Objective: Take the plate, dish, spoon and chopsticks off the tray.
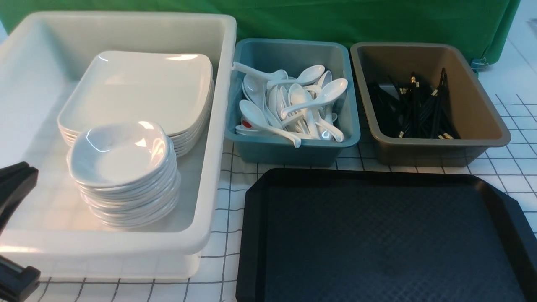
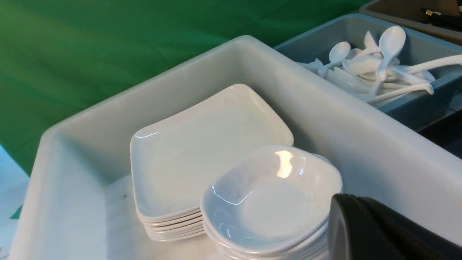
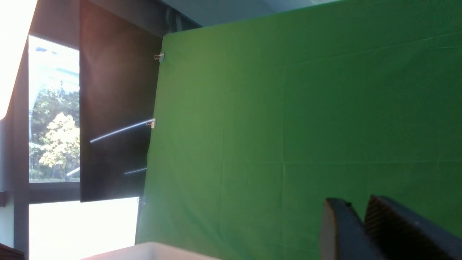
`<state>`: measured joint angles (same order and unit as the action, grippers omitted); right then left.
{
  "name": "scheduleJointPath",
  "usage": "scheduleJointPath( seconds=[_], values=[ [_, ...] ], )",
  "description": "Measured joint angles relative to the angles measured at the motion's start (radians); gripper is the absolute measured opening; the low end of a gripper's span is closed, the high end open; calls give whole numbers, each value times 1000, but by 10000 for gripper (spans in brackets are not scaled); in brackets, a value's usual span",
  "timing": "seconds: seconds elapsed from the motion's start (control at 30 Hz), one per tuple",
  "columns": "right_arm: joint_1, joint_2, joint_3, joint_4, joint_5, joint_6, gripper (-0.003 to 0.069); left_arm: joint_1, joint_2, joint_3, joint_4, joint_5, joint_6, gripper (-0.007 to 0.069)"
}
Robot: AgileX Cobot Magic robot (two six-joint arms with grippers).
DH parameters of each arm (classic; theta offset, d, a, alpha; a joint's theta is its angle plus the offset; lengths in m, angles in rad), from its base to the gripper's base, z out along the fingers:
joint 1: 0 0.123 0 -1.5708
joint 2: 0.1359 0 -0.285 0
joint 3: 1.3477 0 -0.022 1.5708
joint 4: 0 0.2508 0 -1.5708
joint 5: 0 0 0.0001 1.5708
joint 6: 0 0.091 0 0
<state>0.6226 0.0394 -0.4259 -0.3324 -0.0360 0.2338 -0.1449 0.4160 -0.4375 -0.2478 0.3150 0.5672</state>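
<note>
Two bins [image 1: 293,105] behind the tray [image 1: 377,235] show no readable writing.
</note>
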Motion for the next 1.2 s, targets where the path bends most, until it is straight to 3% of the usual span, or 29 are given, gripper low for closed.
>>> scheduleJointPath(
  seconds=[0.17,0.3,0.53,0.67,1.2],
  values=[
    [0,0,0,0,1,0,144,28,-116,94,75,-76,-312,-1],
    [0,0,0,0,2,0,158,97,-250,234,154,-158,-423,-1],
    [0,0,0,0,5,0,179,133,-410,438,198,-188,-448,-1],
    [0,0,0,0,7,0,193,139,-416,443,201,-115,-448,0],
    [0,0,0,0,7,0,211,146,-416,443,117,-101,-448,4]
  ],
)
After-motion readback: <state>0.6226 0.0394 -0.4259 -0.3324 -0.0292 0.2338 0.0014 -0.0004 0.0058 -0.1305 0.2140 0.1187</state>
